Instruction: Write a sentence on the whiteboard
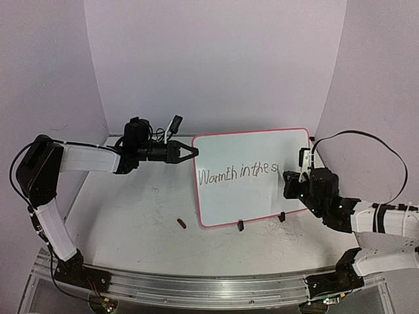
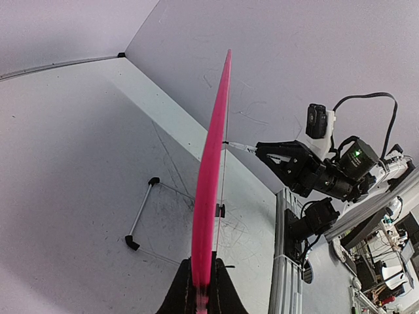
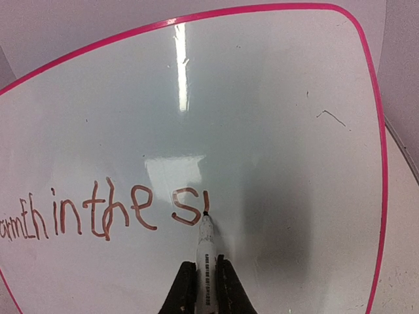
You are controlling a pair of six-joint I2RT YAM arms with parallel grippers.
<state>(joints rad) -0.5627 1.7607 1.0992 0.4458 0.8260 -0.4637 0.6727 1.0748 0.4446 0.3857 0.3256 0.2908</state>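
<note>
Pink-framed, the board [image 1: 255,147] stands propped on the table [image 1: 131,216], face toward the arms, long axis running left to right; the left gripper [image 1: 191,152] is shut on its upper left edge, pinching the frame edge-on in its wrist view and bracing it. Red lettering [image 3: 98,209] reads "Warmth in the s" plus 1 short stroke just begun; the right gripper [image 3: 206,284] is closed tight around a marker [image 3: 205,245], whose tip touches the face at the end of that stroke. The marker's axis runs straight out from the gripper into the board, so the board lies directly ahead of the right arm; bare white lies right of the tip, toward the right edge, on that arm's own side. I judge the sentence unfinished; the next strokes call for travel rightward along the line with light contact. 1 small reddish thing [image 1: 182,224] lies on the table near the lower left corner, perhaps the cap; too small to tell.
</note>
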